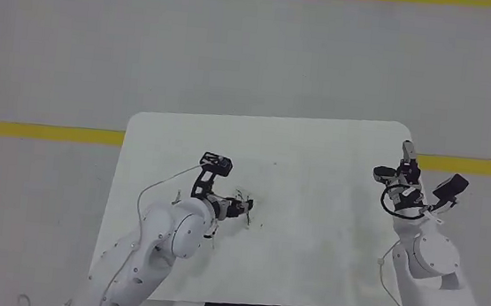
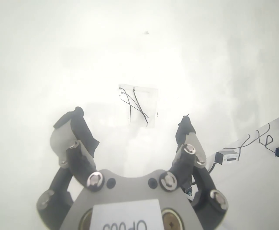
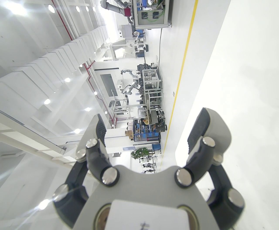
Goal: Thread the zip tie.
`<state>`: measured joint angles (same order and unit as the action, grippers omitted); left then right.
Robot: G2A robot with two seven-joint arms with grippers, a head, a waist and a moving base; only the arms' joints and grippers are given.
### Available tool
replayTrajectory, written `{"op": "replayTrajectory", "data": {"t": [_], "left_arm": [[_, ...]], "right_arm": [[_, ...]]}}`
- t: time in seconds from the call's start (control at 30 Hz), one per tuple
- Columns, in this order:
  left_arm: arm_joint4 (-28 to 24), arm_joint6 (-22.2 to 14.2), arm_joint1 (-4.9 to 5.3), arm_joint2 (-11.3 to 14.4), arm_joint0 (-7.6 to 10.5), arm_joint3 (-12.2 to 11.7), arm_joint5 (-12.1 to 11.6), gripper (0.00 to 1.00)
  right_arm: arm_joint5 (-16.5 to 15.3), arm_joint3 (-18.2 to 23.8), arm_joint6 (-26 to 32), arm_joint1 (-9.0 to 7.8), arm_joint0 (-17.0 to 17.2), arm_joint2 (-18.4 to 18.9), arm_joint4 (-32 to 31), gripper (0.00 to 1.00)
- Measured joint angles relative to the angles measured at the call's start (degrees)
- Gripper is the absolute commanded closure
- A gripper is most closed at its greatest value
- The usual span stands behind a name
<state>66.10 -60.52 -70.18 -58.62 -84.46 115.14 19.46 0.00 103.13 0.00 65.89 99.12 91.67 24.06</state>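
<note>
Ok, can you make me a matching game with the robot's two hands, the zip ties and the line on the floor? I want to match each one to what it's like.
Things:
1. left hand
2. right hand
3. zip ties
4. floor line

What it's like:
A. yellow
B. open, by the edge of the table
C. black, lying crossed
D. open, facing the zip ties

Pairs: 1-D, 2-B, 3-C, 4-A.
</note>
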Motion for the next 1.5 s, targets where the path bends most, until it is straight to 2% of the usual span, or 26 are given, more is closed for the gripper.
{"op": "replayTrajectory", "data": {"t": [0.1, 0.17, 0.27, 0.37, 0.43, 0.77, 0.83, 0.9, 0.97, 1.07, 1.2, 1.5], "left_arm": [[3.6, -4.6, -0.14, 1.7, 1.21, 1.5, 0.0, 0.00], [6.3, -9.0, -0.47, 3.0, 2.42, 1.4, 0.0, 0.00], [11.5, -15.9, -1.41, 5.6, 4.76, -0.2, 0.0, 0.00], [13.5, -19.2, -2.94, 7.1, 6.38, -2.7, 0.0, 0.00], [14.0, -19.2, -3.52, 7.2, 6.68, -3.7, 0.0, 0.00], [13.9, -19.0, -3.57, 7.0, 6.55, -3.6, 0.0, 0.00], [11.7, -17.0, -3.84, 6.0, 5.97, -3.9, 0.0, 0.00], [7.6, -14.2, -4.24, 4.8, 5.56, -4.5, 0.0, 0.00], [5.4, -13.2, -4.78, 3.8, 5.55, -5.4, 0.0, 0.00], [4.2, -12.6, -5.82, 3.0, 5.39, -6.7, 0.0, 0.00], [5.7, -11.8, -7.07, 2.4, 5.02, -7.6, 0.0, 0.00], [5.4, -11.0, -7.07, 2.6, 4.79, -8.0, -0.3, 0.00]], "right_arm": [[0.0, 0.0, 0.0, 0.00, 0.0, 0.0, 0.0, 0.00], [0.0, 0.0, 0.0, 0.00, 0.0, 0.0, 0.0, 0.00], [0.0, 0.0, 0.0, 0.00, 0.0, 0.0, 0.0, 0.00], [0.0, 0.0, 0.0, 0.00, 0.0, 0.0, 0.0, 0.00], [0.0, 0.0, 0.0, 0.00, 0.0, 0.0, 0.0, 0.00], [0.0, 0.0, 0.0, 0.00, 0.0, 0.0, 0.0, 0.00], [0.0, 0.0, 0.0, 0.00, 0.0, 0.0, 0.0, 0.00], [0.0, 0.0, 0.0, 0.00, 0.0, 0.0, 0.0, 0.00], [0.0, 0.0, 0.0, 0.00, 0.0, 0.0, 0.0, 0.00], [0.0, 0.0, 0.0, 0.00, 0.0, 0.0, 0.0, 0.00], [0.0, 0.0, 0.0, 0.00, 0.0, 0.0, 0.0, 0.00], [0.0, 0.0, 0.0, 0.00, 0.0, 0.0, 0.0, 0.00]]}}
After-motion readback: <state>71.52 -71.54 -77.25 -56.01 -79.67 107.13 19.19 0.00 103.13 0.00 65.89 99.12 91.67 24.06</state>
